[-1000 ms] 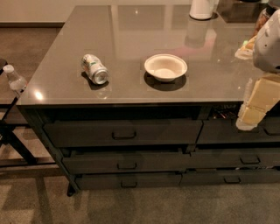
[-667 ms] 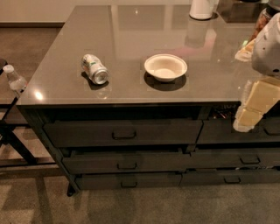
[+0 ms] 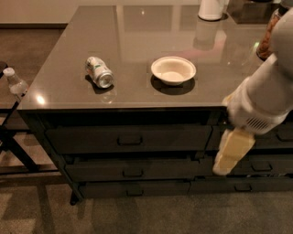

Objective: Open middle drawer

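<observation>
The middle drawer point(image 3: 132, 170) is a wide dark front in the left stack under the grey counter, with a small rectangular pull handle point(image 3: 132, 173) at its centre. It sits between a taller drawer point(image 3: 128, 138) above and a slimmer one point(image 3: 132, 189) below. All three fronts look shut. My gripper point(image 3: 231, 155), a cream piece under the white arm point(image 3: 263, 100), hangs in front of the right stack of drawers. It is higher than the countertop, well to the right of the middle drawer's handle, and holds nothing that I can see.
On the countertop point(image 3: 137, 32) lie a tipped silver can point(image 3: 99, 71) and a white bowl point(image 3: 173, 70), with a white jug point(image 3: 211, 9) at the back. A plastic bottle point(image 3: 15, 83) stands on a dark frame at the left. Carpet lies in front.
My arm and gripper have moved down and to the left, but the gripper is still higher than the countertop. The drawers and the counter items have not moved.
</observation>
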Action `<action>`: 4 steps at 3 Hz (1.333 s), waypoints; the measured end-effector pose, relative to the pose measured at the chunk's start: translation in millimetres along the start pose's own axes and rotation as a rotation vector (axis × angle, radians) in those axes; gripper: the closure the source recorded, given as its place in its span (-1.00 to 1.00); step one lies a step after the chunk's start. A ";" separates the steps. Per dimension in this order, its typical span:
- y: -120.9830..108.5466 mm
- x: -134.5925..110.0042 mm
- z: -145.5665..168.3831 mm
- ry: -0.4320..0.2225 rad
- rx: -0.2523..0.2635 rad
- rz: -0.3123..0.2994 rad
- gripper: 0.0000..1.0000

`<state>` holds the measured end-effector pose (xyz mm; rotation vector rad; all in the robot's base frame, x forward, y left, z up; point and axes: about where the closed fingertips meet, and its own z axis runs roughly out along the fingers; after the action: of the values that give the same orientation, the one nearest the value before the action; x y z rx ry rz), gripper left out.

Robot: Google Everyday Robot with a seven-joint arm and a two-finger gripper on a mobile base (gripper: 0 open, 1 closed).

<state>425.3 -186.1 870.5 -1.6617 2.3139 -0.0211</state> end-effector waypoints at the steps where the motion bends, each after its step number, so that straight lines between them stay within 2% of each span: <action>1: 20.3 8.3 61.7 0.038 -0.076 0.041 -1.00; 2: 20.4 8.3 61.6 0.038 -0.076 0.040 -1.00; 3: 32.9 12.3 79.5 0.038 -0.121 0.053 -1.00; 4: 63.5 14.3 129.2 0.034 -0.206 0.079 -1.00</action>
<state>393.7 -158.0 732.2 -1.6731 2.4772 0.2130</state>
